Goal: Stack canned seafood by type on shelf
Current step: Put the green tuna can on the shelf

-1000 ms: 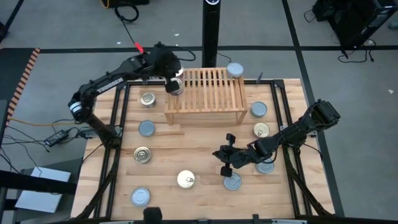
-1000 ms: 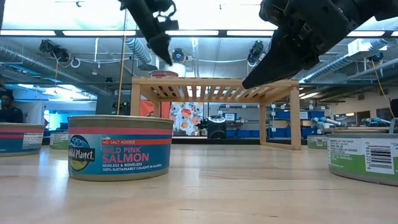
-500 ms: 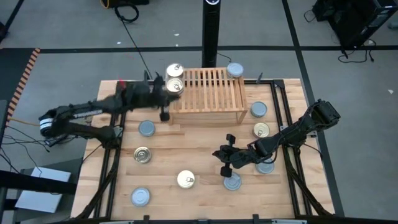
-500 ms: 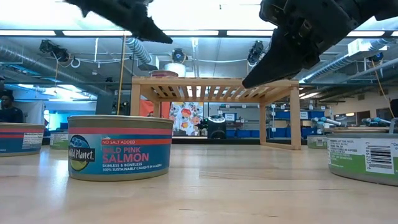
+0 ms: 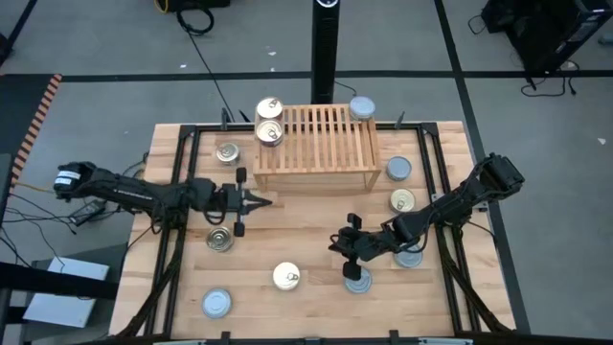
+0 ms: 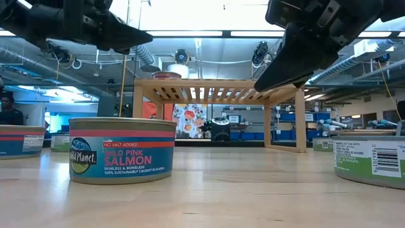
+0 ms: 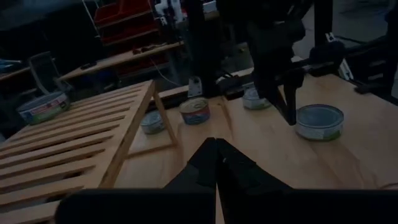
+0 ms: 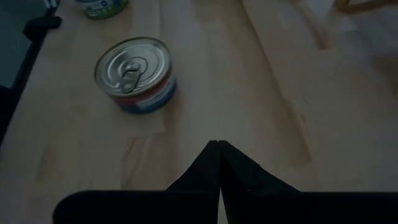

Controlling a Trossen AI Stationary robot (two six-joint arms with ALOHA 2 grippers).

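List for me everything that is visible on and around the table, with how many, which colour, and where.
gold-lidded tins: six, gold-cream; two at the shelf's far left corner, four spread on the table.
silver-lidded tins: six visible, pale blue-silver; one at the shelf's far right corner, five on the table, one of them partly under the right arm.
shelf: one, light wood, slatted; far middle of the table.
table: one, light wood with a black frame.
pole: one, black; behind the shelf.
person: one, in the room at the far left of the low view.
left gripper: dark, shut, empty; in front of the shelf's left end.
right gripper: dark, shut, empty; above the table's near right.
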